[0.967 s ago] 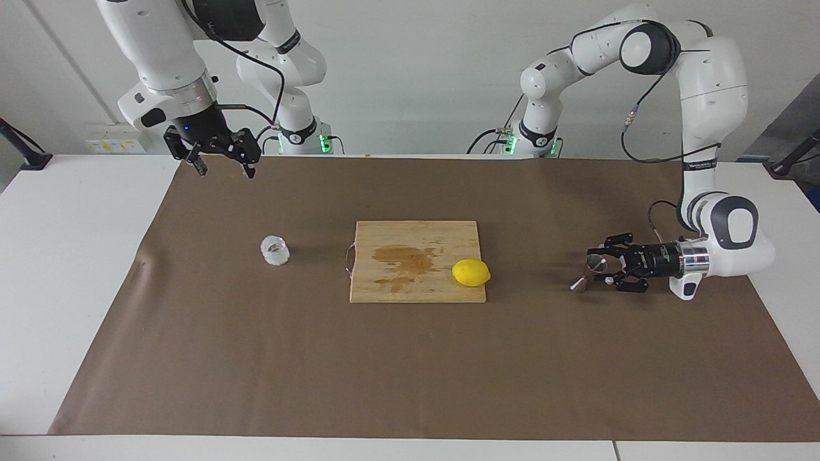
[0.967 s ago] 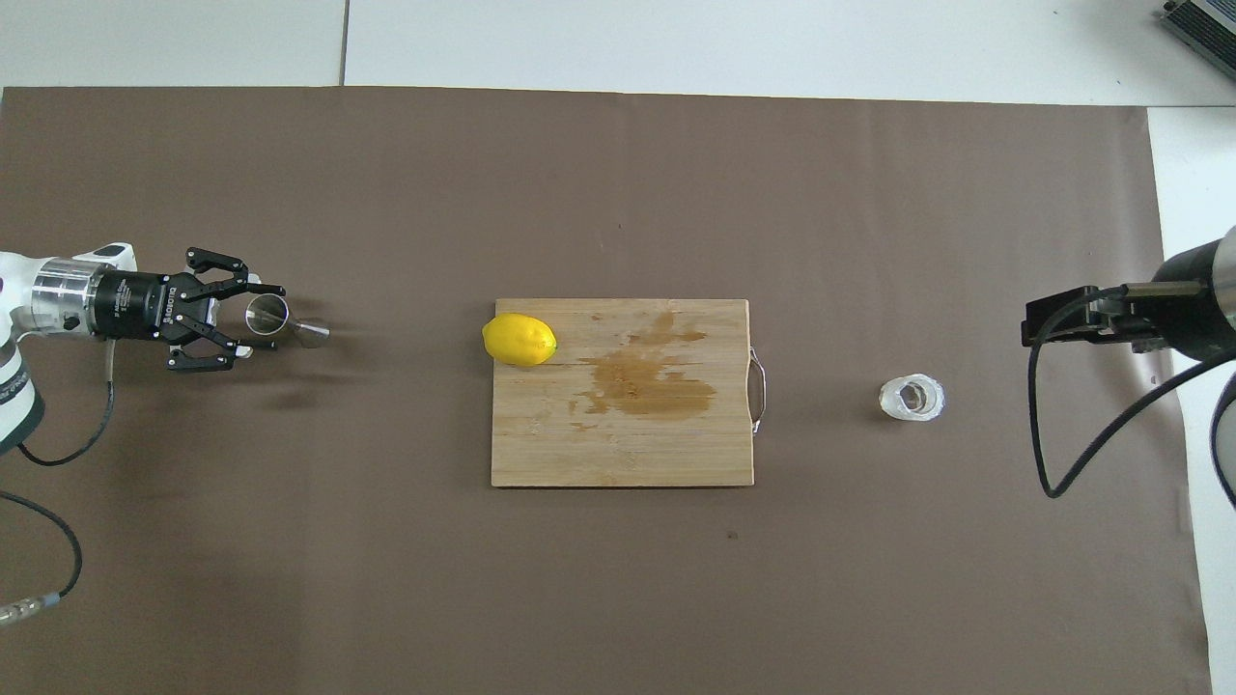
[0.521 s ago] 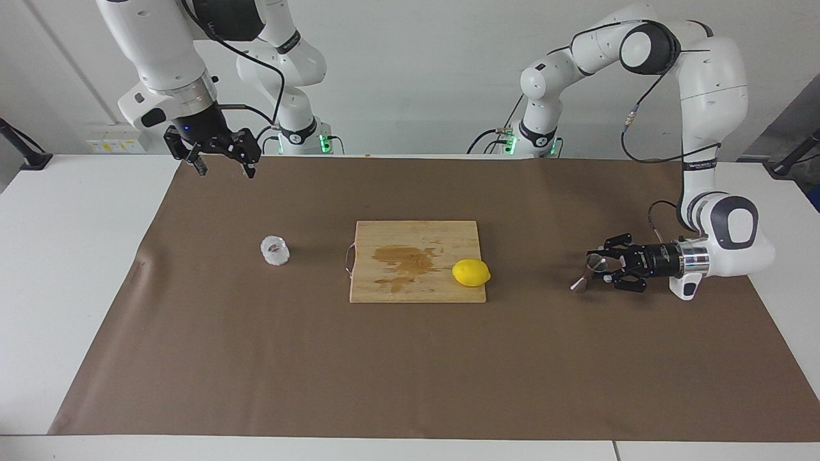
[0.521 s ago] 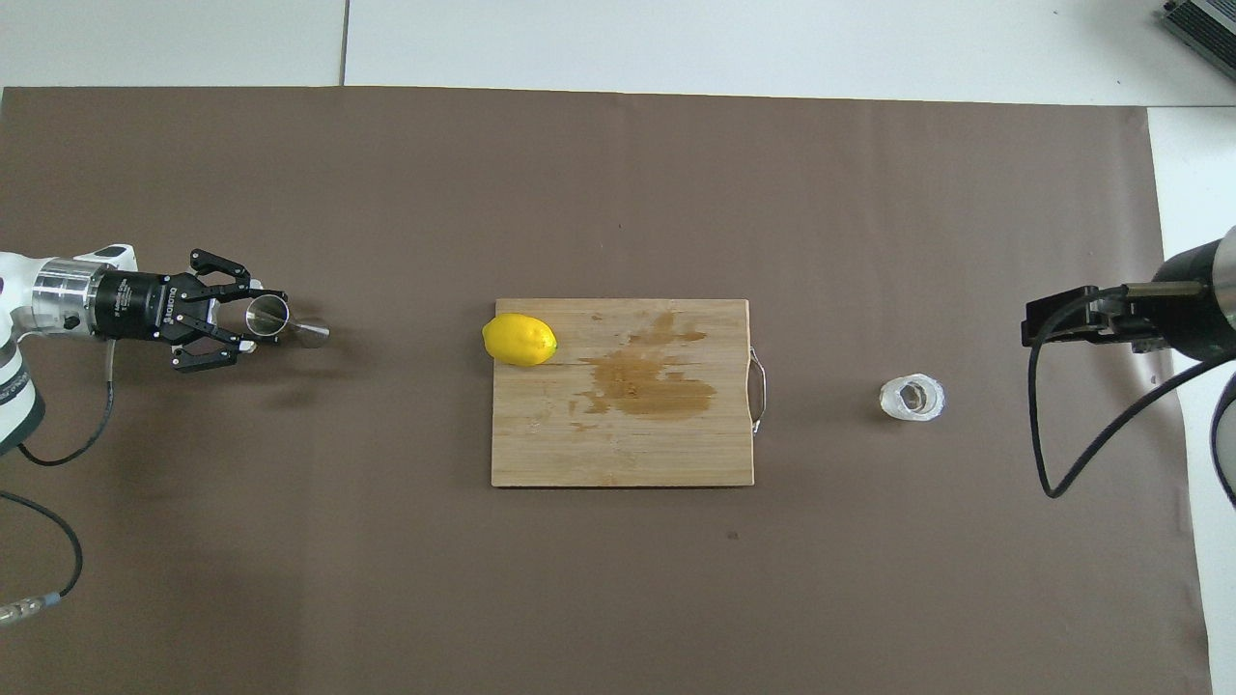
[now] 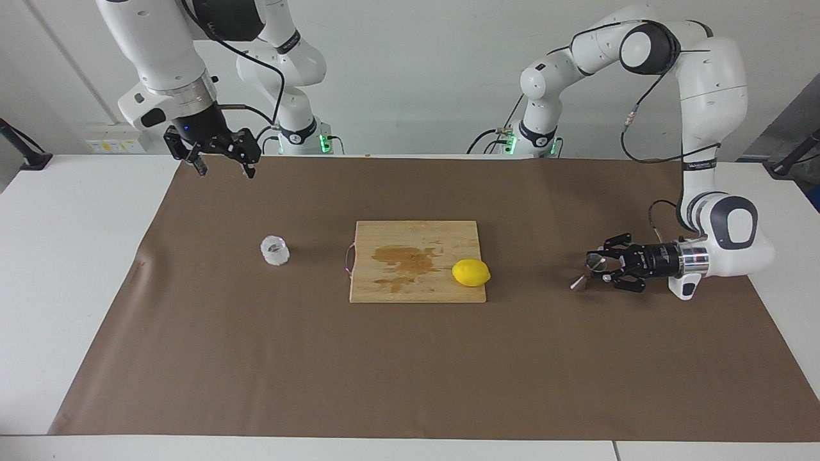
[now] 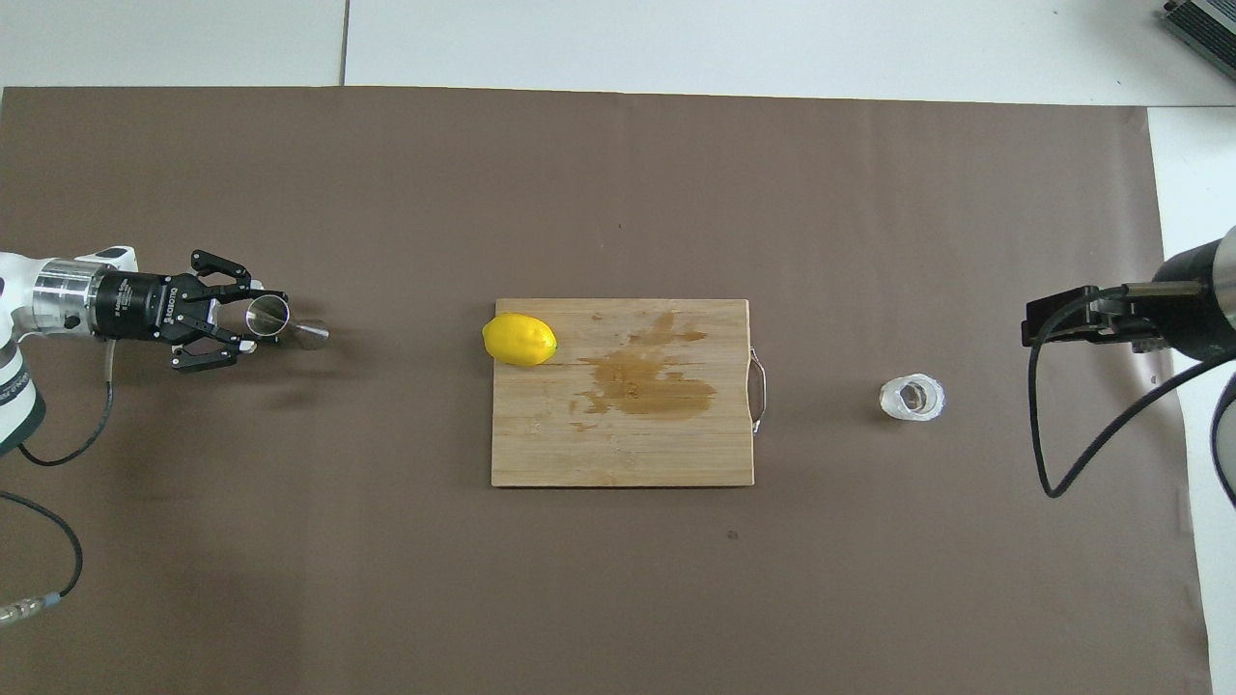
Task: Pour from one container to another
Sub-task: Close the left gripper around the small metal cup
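Now the left tool [image 5: 597, 269] is closed on the jigger [image 5: 589, 271], which stands upright on the bench [image 5: 410, 371]. Lift it slowly and keep it upright. Well apart, the cup [image 5: 275, 250] stands under the open, waiting right tool [image 5: 224, 166].

Left pincer [image 5: 601, 269] lies level, clamped (right pincer [image 5: 224, 163] hangs spread).

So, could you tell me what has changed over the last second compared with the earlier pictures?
The left gripper has closed its fingers around the steel jigger at the left arm's end of the table, taking hold of it where it stood; the jigger has not been lifted. The right gripper has stayed open and raised, waiting. The glass cup, lemon and cutting board have not moved.
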`<state>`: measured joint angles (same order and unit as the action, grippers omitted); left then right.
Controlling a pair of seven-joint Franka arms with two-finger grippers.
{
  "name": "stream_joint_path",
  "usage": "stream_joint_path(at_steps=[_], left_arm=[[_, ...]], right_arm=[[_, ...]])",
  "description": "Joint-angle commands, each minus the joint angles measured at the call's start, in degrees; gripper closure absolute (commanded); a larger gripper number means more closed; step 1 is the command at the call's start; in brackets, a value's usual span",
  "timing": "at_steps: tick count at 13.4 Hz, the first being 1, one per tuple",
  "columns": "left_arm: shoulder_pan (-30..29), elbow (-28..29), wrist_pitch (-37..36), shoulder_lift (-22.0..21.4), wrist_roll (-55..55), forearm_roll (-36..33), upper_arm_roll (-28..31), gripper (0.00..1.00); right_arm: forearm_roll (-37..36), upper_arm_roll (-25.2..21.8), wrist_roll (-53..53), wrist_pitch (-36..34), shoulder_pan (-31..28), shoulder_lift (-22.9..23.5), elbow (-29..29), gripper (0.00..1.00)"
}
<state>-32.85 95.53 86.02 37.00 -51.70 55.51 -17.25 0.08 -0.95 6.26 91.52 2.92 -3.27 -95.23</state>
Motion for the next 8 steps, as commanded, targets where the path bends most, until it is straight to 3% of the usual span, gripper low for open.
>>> stream_joint_path(at_steps=[1,3,8], left_arm=[[-0.6,0.8,-0.1,-0.5,-1.0,1.4,-0.7,0.84],[-0.7,0.7,-0.2,-0.5,-1.1,2.2,-1.0,1.0],[-0.5,0.2,-0.4,-2.5,-4.3,4.4,-4.9,1.0]], right_arm=[[-0.3,0.9,-1.0,-0.6,-1.0,-0.2,-0.1,0.0],[-0.3,0.9,-1.0,-0.6,-1.0,-0.2,-0.1,0.0],[-0.3,0.9,-1.0,-0.6,-1.0,-0.2,-0.1,0.0]])
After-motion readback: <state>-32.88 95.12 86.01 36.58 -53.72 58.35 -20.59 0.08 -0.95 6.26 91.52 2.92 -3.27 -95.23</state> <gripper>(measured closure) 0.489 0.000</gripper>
